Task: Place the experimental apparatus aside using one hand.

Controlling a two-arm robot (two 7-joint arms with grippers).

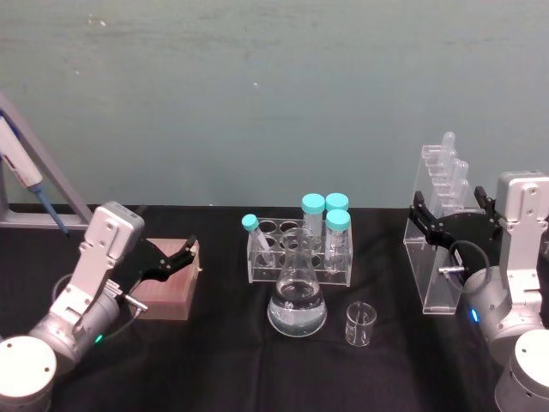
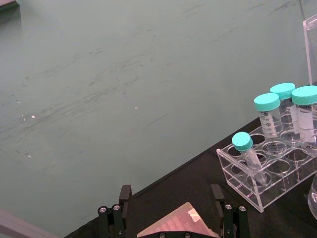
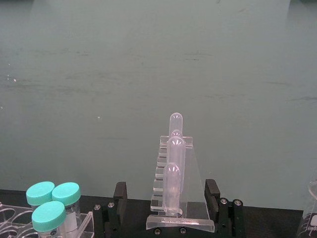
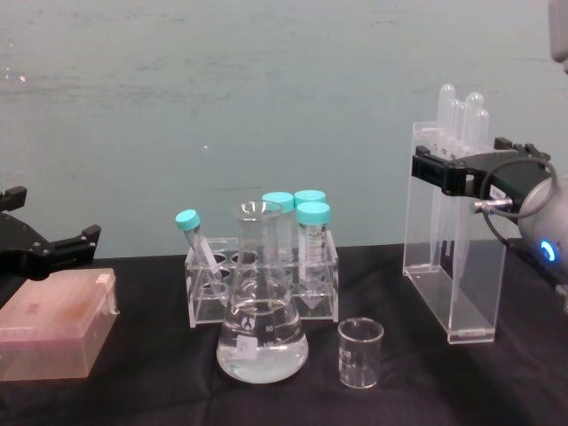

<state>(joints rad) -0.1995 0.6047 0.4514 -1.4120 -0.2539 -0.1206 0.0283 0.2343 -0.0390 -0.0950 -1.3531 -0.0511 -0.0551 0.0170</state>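
Clear acrylic pipette stand (image 1: 434,276) (four pipettes (image 3: 172,171)) | right tool (image 1: 451,206) straddles it, jaws apart

Soft, even light puts faint glints on the flask (image 4: 263,346); the black cloth (image 4: 444,390) stays dark.

On the desk (image 1: 223,369), the flask (image 1: 297,300) stands before the tube rack (image 1: 300,253), the beaker (image 1: 359,324) just right of the flask. The pipette stand (image 1: 433,266) is far right, the box (image 1: 167,292) far left
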